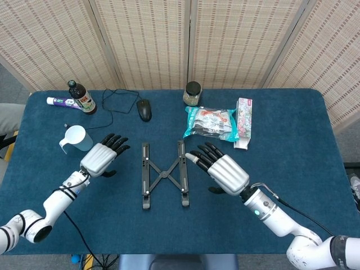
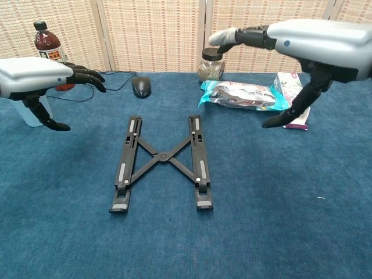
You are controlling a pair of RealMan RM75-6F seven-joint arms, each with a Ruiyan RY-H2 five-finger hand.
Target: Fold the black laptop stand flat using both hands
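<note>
The black laptop stand [image 1: 163,175] lay flat in the middle of the table [image 1: 292,135]. The left hand [image 1: 102,158] and the right hand [image 1: 220,168] hovered beside it, spread, holding nothing. It looked stiff and light; grab its side rails.

Woven folding screen [image 1: 185,39] behind a blue-carpeted table [image 1: 304,135]

Head view: mounted high, looking steeply down on the whole blue table [image 1: 292,129], screen panels along the far edge. Chest view: mounted low near the front edge, slanting down across the table [image 2: 279,215] toward the same screens, much closer to the surface. Both views share the folded stand [image 1: 163,174] [image 2: 161,160] and the far-side clutter.
</note>
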